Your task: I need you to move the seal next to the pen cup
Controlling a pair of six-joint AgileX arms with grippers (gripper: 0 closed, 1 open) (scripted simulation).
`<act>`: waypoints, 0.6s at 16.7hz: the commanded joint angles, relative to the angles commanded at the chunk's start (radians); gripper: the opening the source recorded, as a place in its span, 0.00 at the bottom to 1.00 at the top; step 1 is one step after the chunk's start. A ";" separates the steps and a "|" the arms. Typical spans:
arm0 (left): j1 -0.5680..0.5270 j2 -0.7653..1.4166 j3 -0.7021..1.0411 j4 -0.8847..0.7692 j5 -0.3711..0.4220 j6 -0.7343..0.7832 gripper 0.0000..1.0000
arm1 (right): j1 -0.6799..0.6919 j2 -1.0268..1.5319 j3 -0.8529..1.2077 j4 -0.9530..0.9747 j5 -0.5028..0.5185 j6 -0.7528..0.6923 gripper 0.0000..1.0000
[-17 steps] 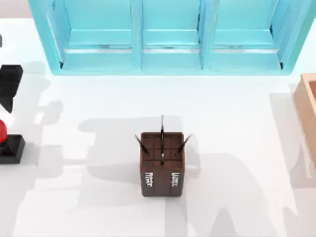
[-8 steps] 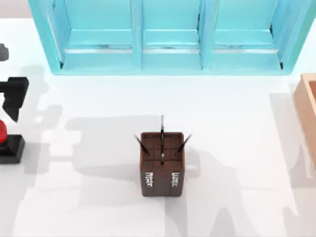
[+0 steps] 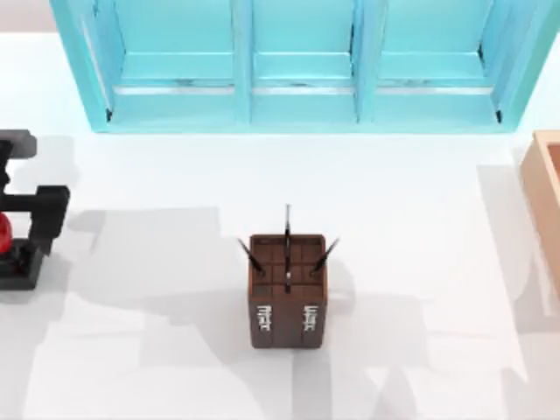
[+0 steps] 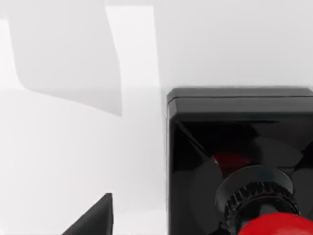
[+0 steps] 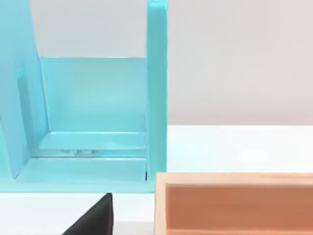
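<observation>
Left gripper (image 3: 10, 229) over seal (image 4: 234, 161) — hovering.

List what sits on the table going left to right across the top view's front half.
seal with the left gripper over it → pen cup → tan open box at the right edge.

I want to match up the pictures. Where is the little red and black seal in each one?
Top view: the seal sits at the table's far left edge, under the left gripper.
Left wrist view: the seal is close up.
Right wrist view: not there.
Shared landmark: the white table.
</observation>
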 joint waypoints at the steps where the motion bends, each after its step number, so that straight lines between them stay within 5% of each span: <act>1: 0.000 0.000 0.000 0.000 0.000 0.000 1.00 | 0.000 0.000 0.000 0.000 0.000 0.000 1.00; 2: 0.000 0.000 0.000 0.000 0.000 0.000 1.00 | 0.000 0.000 0.000 0.000 0.000 0.000 1.00; 10: 0.000 0.000 0.000 0.000 0.000 0.000 0.40 | 0.000 0.000 0.000 0.000 0.000 0.000 1.00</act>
